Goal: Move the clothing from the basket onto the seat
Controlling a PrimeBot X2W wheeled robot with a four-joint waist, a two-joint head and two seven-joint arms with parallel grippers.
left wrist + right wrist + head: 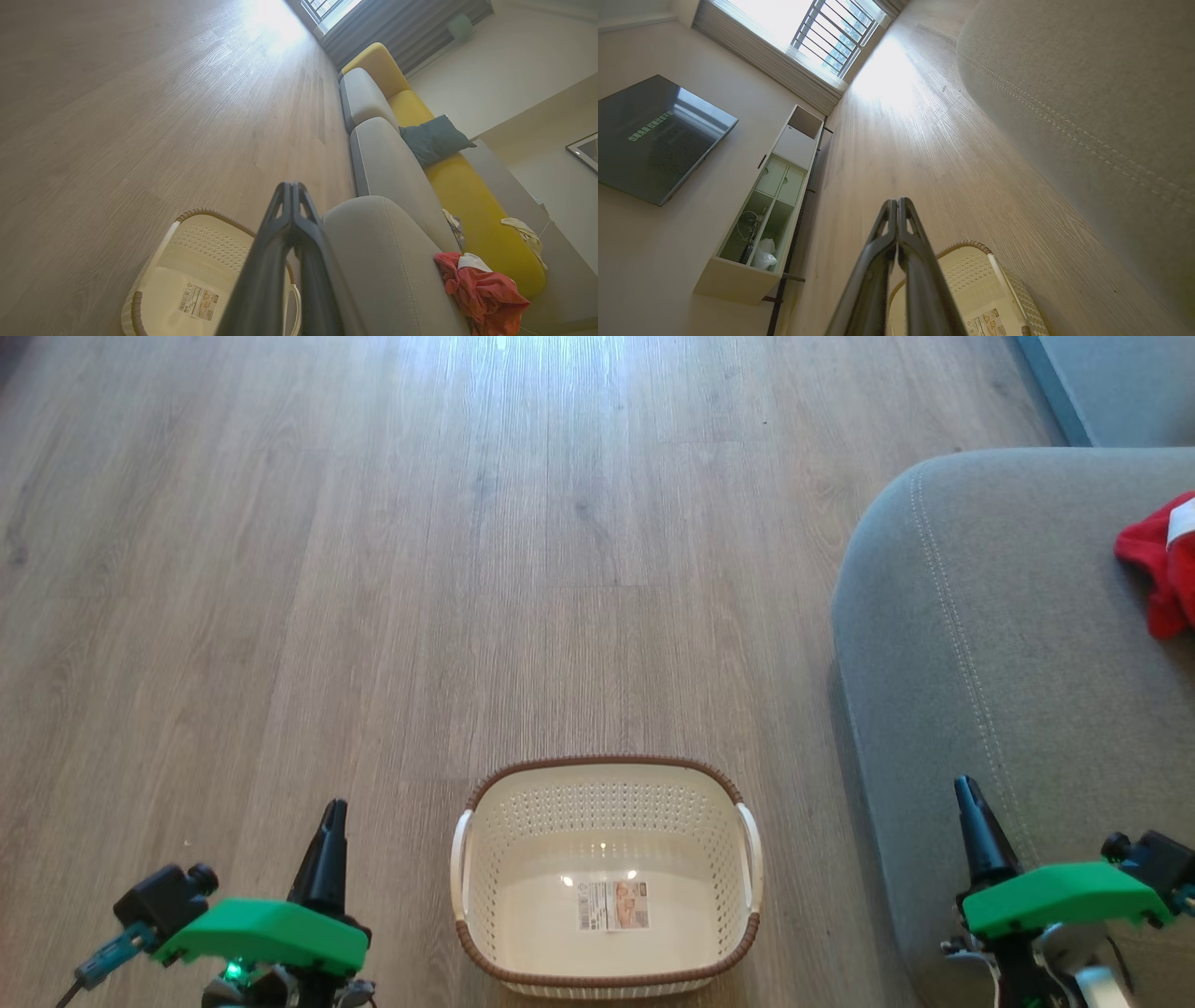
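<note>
Left tool (pixel 334 810) and right tool (pixel 965 791) I see pressed together; basket (pixel 607 803) on floor (pixel 467 569) between them, red clothing (pixel 1158 560) on seat (pixel 980 616).

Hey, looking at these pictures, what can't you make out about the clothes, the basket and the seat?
- Clothing: head view, cut by the right edge; the left wrist view shows one red heap, so the garment count is unclear.
- Label in the basket: print too small to read in every view.
- Part of the basket: left wrist view, hidden behind the shut left pincer.
</note>
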